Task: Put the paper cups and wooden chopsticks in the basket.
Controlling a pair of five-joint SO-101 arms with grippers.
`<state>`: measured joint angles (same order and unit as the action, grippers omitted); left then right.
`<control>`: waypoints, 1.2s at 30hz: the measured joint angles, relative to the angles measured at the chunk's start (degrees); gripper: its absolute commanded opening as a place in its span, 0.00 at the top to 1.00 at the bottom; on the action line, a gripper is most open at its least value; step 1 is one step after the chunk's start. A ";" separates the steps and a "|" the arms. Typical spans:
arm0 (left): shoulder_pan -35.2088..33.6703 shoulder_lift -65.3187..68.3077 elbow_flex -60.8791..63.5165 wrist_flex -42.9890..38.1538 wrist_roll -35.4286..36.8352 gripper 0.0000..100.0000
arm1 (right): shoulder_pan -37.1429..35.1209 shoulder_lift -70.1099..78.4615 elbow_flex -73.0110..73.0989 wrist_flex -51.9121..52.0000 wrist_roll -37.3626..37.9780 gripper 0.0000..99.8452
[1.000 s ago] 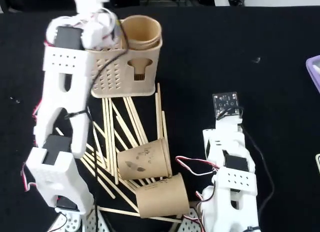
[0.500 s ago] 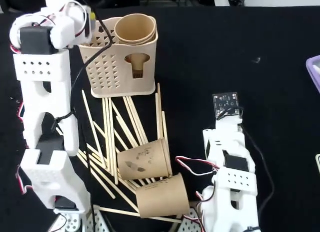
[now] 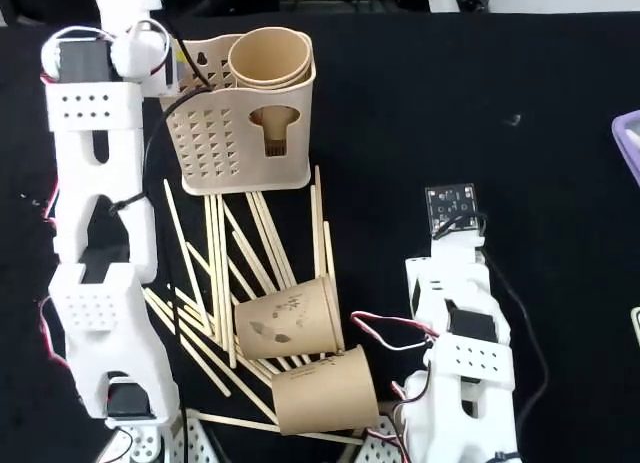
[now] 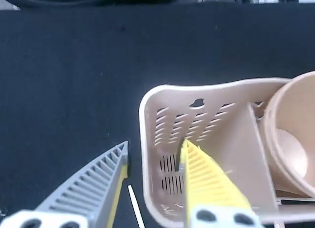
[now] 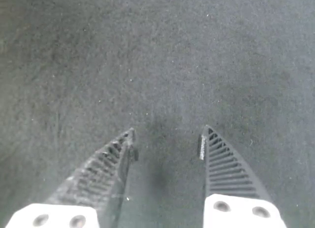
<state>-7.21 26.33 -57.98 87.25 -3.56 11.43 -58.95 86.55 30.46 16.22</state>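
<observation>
near the basket (image 3: 240,148), chopsticks (image 3: 213,263) pointing toward it

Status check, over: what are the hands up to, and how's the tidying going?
Left hand open at basket rim. Right hand open over table. Stacked cups in basket. Loose cups lie atop chopsticks on table.

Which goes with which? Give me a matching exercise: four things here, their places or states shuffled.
1 stacked cups
2 printed cup
3 left gripper
4 right gripper

a open over bare table
b upright in the basket
c open at the basket's wall
d on its side across chopsticks

Pairs: 1-b, 2-d, 3-c, 4-a
</observation>
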 measured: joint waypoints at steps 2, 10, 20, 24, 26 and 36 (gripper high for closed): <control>0.00 1.32 0.09 0.00 0.00 0.93 | 0.00 0.00 0.00 0.00 0.00 0.80; 2.29 4.31 0.09 -4.04 0.09 0.97 | 0.00 0.00 0.00 0.00 0.00 0.80; 2.99 5.54 0.18 -14.51 3.16 0.97 | 0.00 0.00 0.00 0.00 0.00 0.80; 2.46 8.35 0.09 -15.12 3.25 0.97 | 0.00 0.00 0.00 0.00 0.00 0.80; 2.29 9.41 -0.09 -14.33 3.34 0.97 | 0.00 0.00 0.00 0.00 0.00 0.80; -0.53 13.45 -2.11 -14.33 3.34 0.97 | 0.00 0.00 0.00 0.00 0.00 0.80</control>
<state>-7.74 39.78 -60.09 72.92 -0.22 11.43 -58.95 86.55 30.46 16.22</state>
